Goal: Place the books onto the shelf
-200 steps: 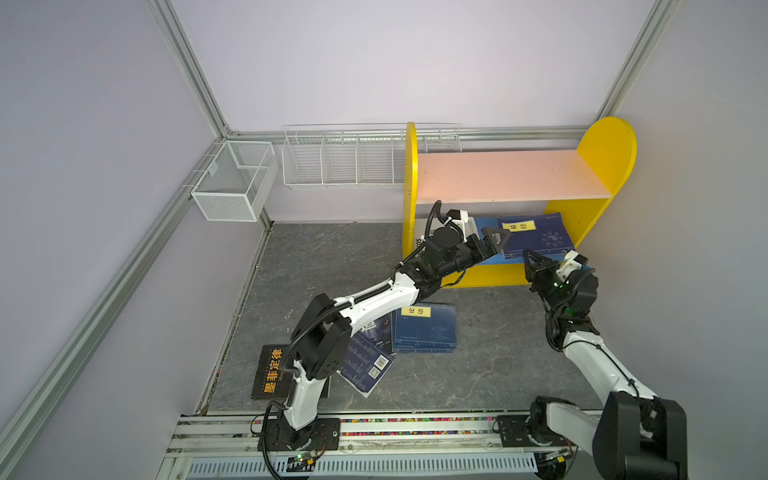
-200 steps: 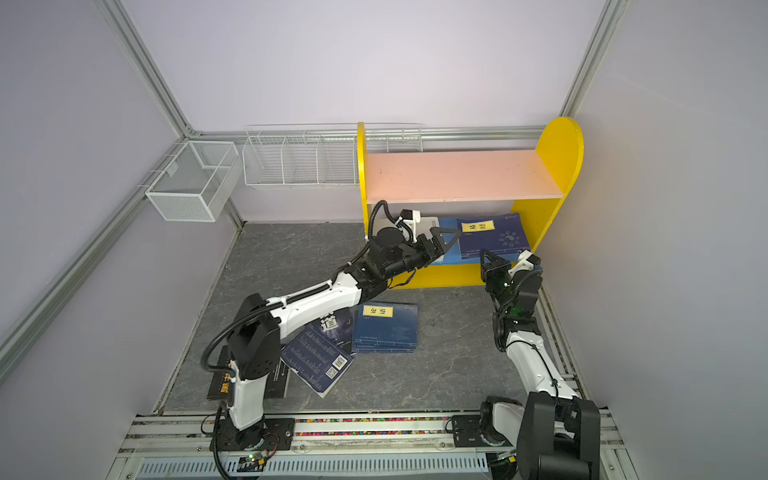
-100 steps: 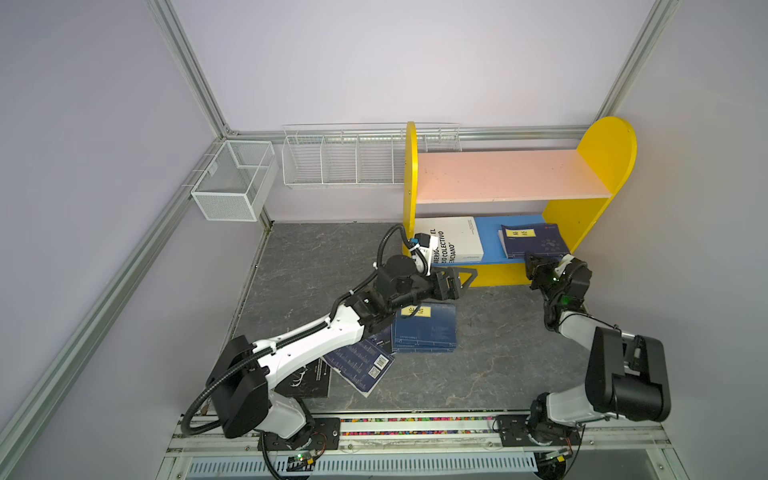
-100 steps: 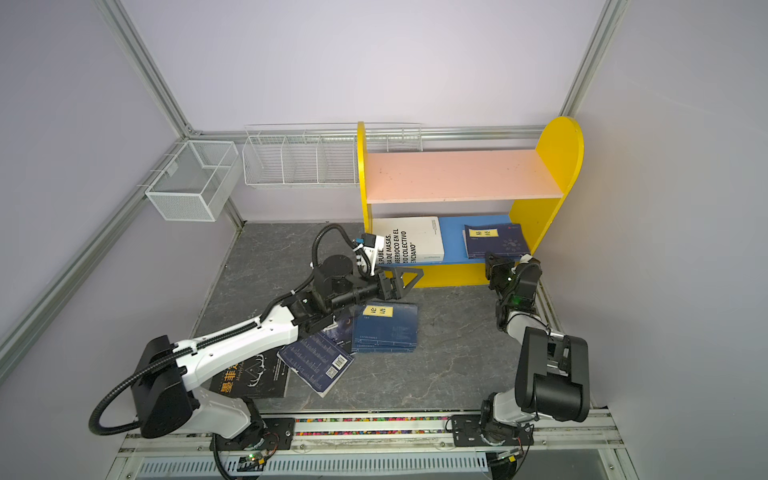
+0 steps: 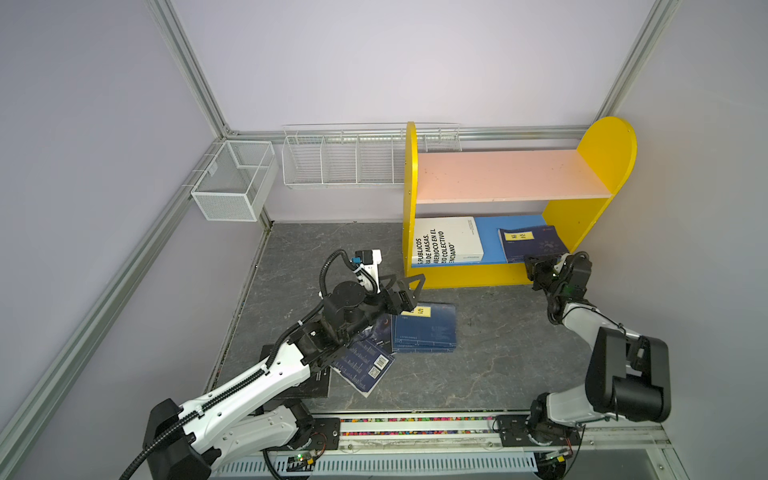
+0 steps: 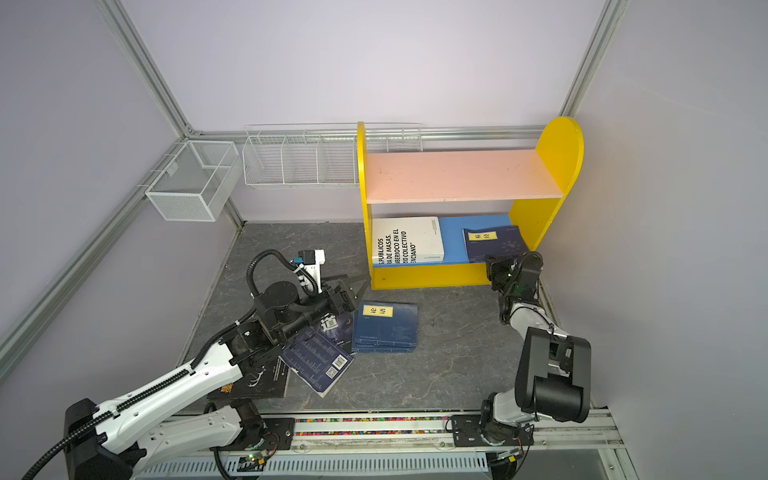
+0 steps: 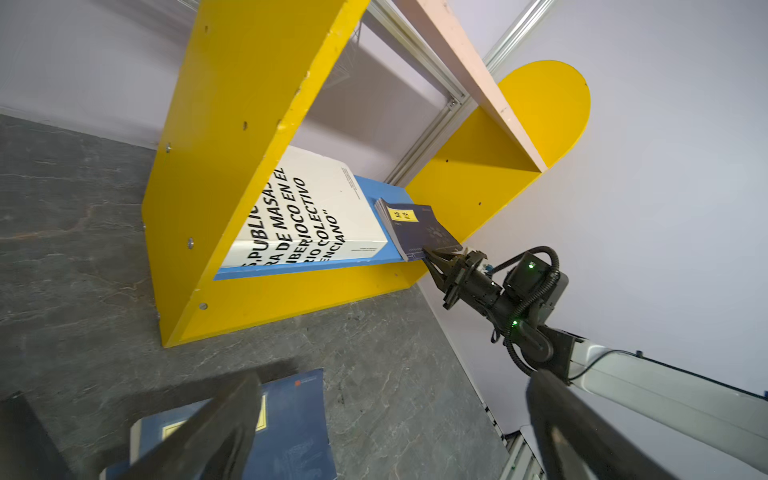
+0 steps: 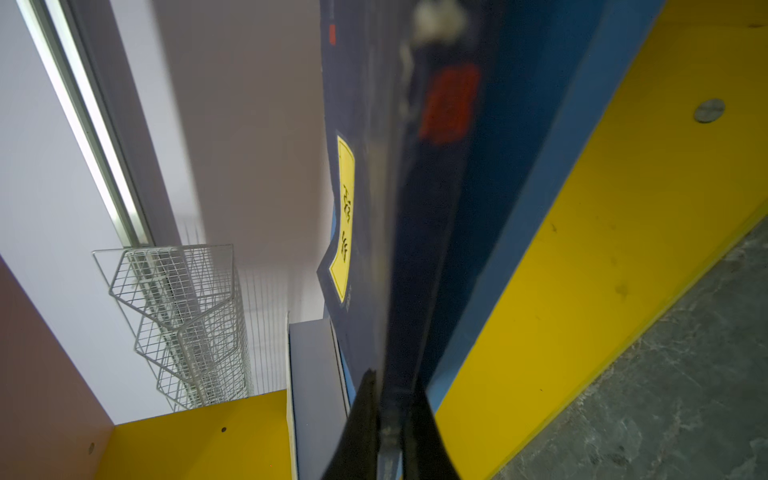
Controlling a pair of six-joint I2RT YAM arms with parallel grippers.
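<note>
— From the left, what do you have?

— My left gripper (image 5: pixel 411 291) hovers low over the loose books, with the jaws wide apart and nothing between them. Below it the labelled navy book (image 5: pixel 424 332) lies flat on the floor (image 5: pixel 498 353). Beside it lies the barcode book (image 5: pixel 361 368), and the black book (image 6: pixel 257 382) is half under my arm. To the right stands the shelf (image 5: pixel 469 279). On its blue lower board (image 5: pixel 488 232) the white book (image 5: pixel 451 241) lies flat at the left end, and the shelved navy book (image 5: pixel 534 245) at the right end.

— And the right side?

— The right gripper (image 7: pixel 432 254) is clamped on the front edge of that shelved navy book. I judge this placing is almost finished. Next I must open these jaws and draw straight back, so the book is not dragged out. Then the left gripper goes down for the labelled one. It is thin and flat, so one finger must get under its edge.

— Which camera helps you?

— The left wrist view shows the pinch from the side; in both top views the gripper body hides it. The right wrist view shows the book edge between my fingers (image 8: pixel 357 424), but no floor books.
</note>
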